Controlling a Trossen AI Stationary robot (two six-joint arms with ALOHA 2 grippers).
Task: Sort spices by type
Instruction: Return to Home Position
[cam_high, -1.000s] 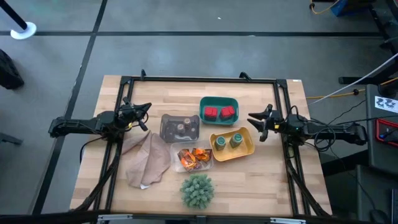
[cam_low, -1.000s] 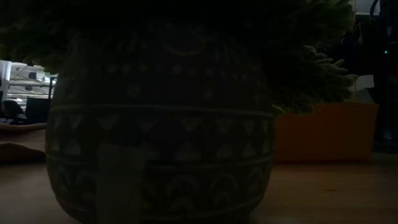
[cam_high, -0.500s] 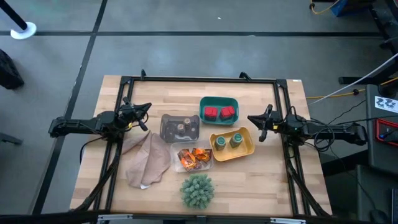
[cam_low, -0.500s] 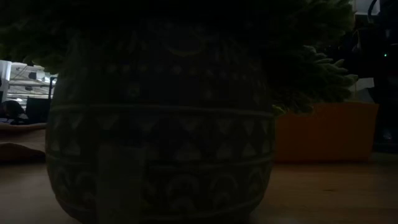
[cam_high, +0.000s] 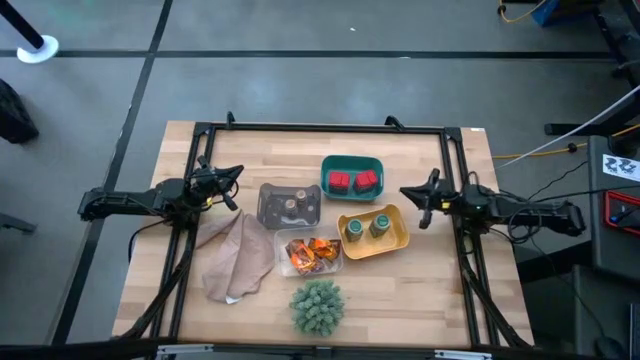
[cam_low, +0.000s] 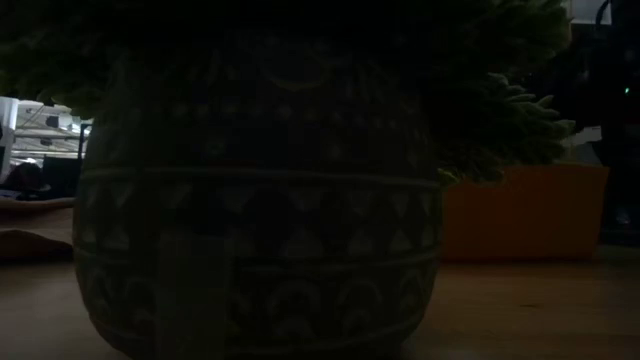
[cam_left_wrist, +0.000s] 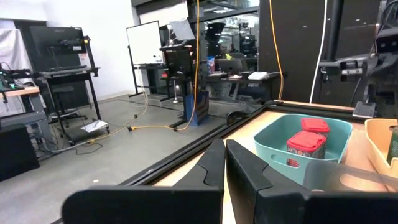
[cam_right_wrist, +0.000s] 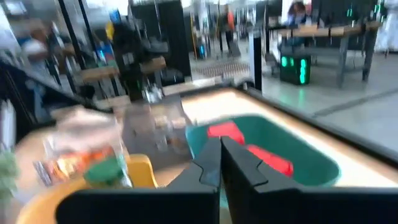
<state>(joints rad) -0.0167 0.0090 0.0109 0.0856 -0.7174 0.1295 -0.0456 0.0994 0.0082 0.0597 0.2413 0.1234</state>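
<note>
The two red cube-like spice tubs sat lids up, side by side in the teal rectangular tray. Their row ran along the tray's long axis, from arm to arm across the wooden worktop. Just beside it, two green-capped jars stood upright in the yellow tray. These were nearest the right gripper, which hung off that tray's right end, touching nothing, fingers together. Two shiny orange sachets lay flat and jumbled in the clear tray, their long axes unclear. Two tiny brownish-topped jars stood in the grey tray. The left gripper hung to that tray's left, apart from it, fingers together and empty.
</note>
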